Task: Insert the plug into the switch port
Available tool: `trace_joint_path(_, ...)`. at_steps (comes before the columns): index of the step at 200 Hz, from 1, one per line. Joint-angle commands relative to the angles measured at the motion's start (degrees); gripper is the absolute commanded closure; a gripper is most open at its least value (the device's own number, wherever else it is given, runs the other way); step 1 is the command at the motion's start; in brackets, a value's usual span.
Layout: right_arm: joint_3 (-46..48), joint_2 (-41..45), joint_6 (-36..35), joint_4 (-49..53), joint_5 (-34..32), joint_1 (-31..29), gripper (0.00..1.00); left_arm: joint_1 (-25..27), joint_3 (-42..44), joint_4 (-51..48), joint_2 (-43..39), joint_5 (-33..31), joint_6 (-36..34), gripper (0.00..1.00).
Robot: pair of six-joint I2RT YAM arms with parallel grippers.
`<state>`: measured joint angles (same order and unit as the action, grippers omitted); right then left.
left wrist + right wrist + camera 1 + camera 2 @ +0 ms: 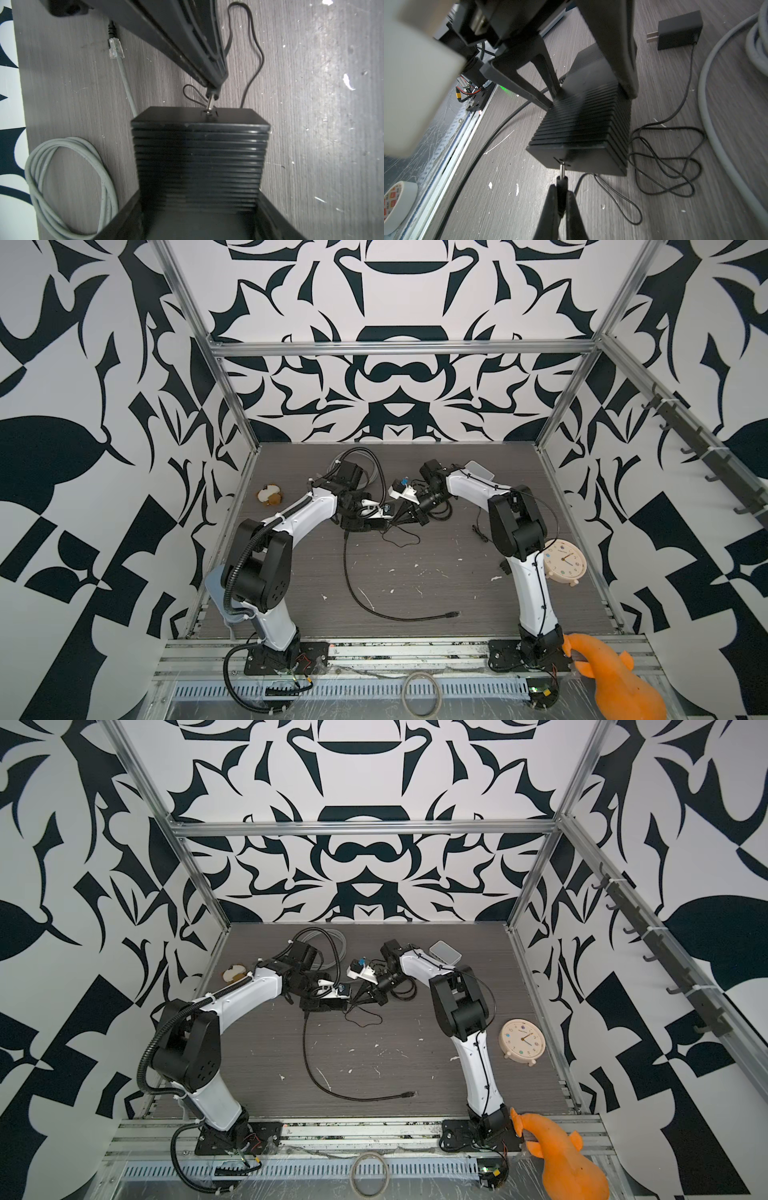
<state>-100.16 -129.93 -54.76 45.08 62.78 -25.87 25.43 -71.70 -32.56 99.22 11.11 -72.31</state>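
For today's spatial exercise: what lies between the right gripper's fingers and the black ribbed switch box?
The silver metal pin of the black barrel plug, tip at the port of the switch box; right wrist view shows it.

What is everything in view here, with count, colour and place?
switch: one, black, mid table, gripped at both sides
plug: one, black, metal tip at the switch's end face
thin cord: one, black, looped beside the switch
power adapter: one, black, on the table
network cable: one, grey, coiled at back
thick cable: one, black, mid table
clock: one, cream, right edge
tape roll: one, pale, in front of the table
toy: one, orange, front right corner
small box: one, white, back right
small object: one, brown and white, back left
left gripper: one, black, closed on the switch
right gripper: one, black, closed on the plug
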Motion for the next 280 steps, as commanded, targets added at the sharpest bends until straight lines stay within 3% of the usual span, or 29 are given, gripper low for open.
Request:
trace_joint_path(1, -2.50, 1.34, 0.63, 0.68, 1.18, -0.49, 1.00, 0.61, -0.19, -0.65, -0.52, 1.11, -1.42, 0.54)
trace_joint_path(217, -5.25, -1.24, -3.15, 8.31, -0.82, -0.76, 1.00, 0.85, 0.34, 1.27, -1.64, 1.10, -0.89, 0.54)
trace_joint_path(280, -7.27, -1.75, -1.01, 8.45, 0.35, -0.82, 1.00, 1.60, 0.58, 1.35, -1.84, 0.68, -1.25, 0.55)
